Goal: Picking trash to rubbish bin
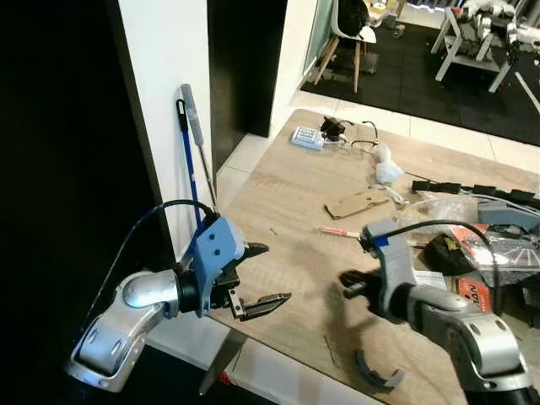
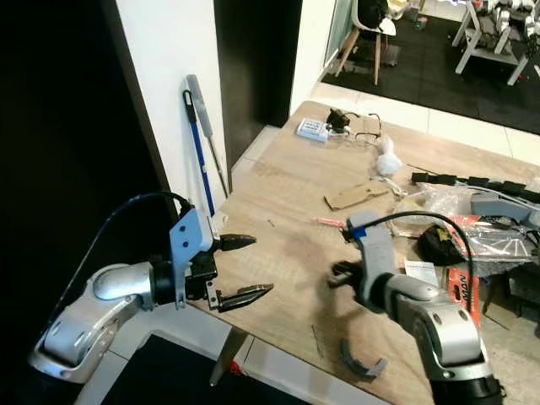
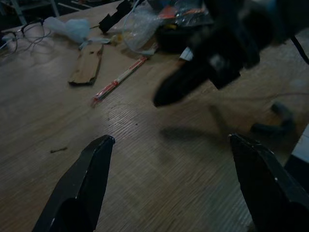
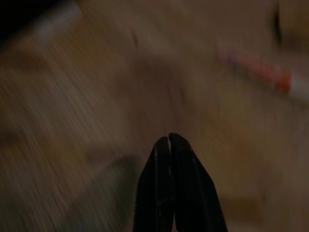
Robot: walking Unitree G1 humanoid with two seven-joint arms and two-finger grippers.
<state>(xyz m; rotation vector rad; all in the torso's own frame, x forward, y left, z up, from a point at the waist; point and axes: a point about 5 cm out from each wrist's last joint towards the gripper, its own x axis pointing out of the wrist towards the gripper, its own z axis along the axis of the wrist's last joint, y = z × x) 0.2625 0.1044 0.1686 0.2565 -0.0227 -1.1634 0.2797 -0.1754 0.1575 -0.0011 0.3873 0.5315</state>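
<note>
In the left eye view, your left gripper (image 1: 260, 277) hangs over the near left edge of the wooden tabletop (image 1: 287, 202), its jaws spread wide and holding nothing. Your right gripper (image 1: 352, 283) sits further in over the tabletop, low and pointing left. The trash lies beyond both: a red-and-white wrapper stick (image 1: 339, 231) just past the right gripper, a scrap of brown cardboard (image 1: 359, 203) behind it, a crumpled white tissue (image 1: 387, 171) further back, and clear plastic bags (image 1: 439, 207) to the right. A grey curved clip (image 1: 377, 375) rests near the front edge. A blue-handled mop (image 1: 191, 160) leans on the white wall to the left.

The right eye view gives you the same layout, with spectacles (image 2: 368, 133) at the far end of the tabletop.

In the left wrist view, the two black fingers (image 3: 79, 183) stand far apart over bare wood, with the wrapper stick and cardboard well ahead.

In the right wrist view, blurred and dark, your jaws are pressed together with nothing between them, above the wood, and the wrapper stick is a red smear ahead.
</note>
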